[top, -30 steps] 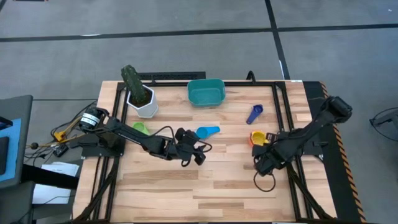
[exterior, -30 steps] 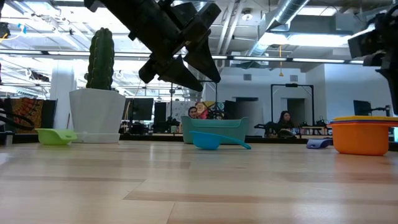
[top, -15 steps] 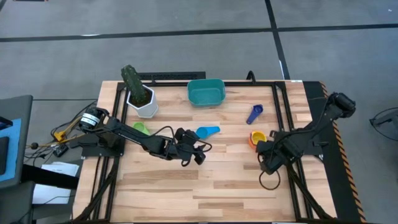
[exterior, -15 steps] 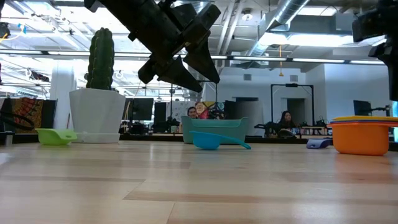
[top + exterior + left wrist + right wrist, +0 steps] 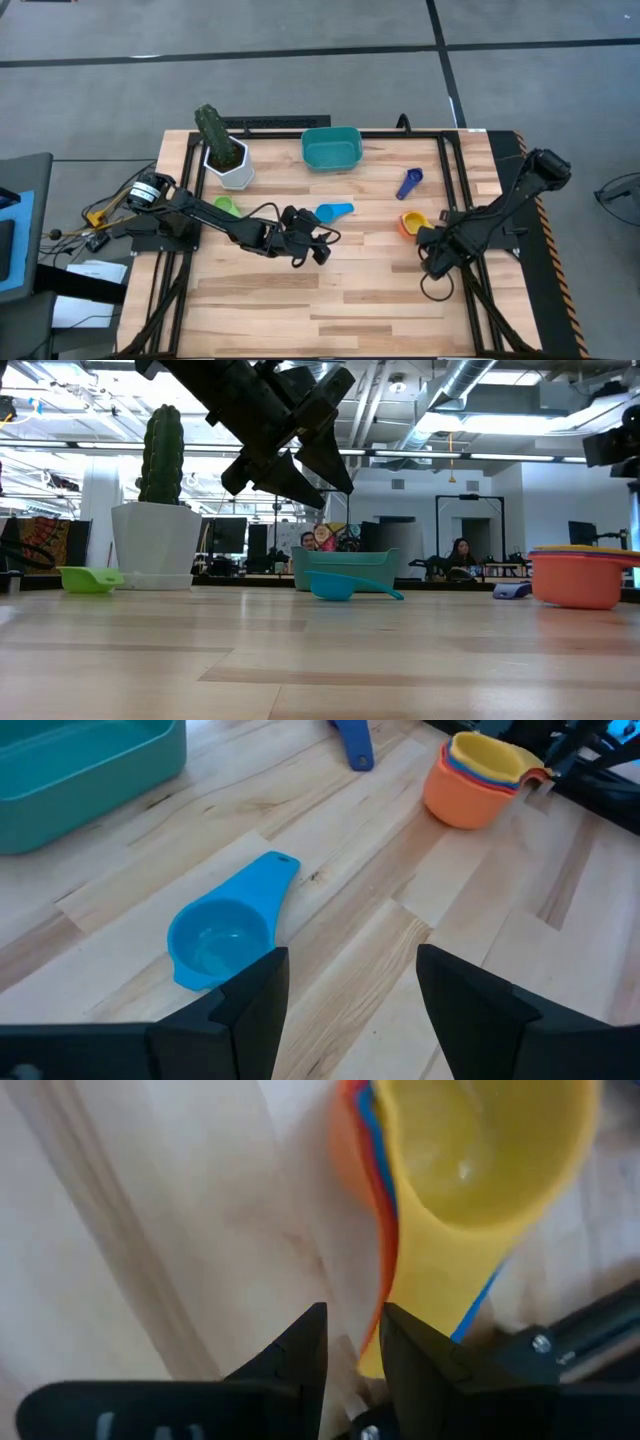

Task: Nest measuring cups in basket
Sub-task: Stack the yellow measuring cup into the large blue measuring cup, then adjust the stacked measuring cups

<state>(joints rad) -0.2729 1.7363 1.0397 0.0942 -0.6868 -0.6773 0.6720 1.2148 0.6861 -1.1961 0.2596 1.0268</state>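
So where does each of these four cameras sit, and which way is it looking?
High view: overhead, straight down on the table, both arms showing.
Low view: table height, level across to the room; left tool overhead.
Left wrist view: on the left arm, past its fingers at the light blue cup.
Right wrist view: on the right arm, at the nested stack.
Every view shows that stack.

The basket (image 5: 331,148) is set at the bench's (image 5: 330,295) rear, the plant pot (image 5: 229,166) to its left, nested cups (image 5: 412,222) lying to the right.
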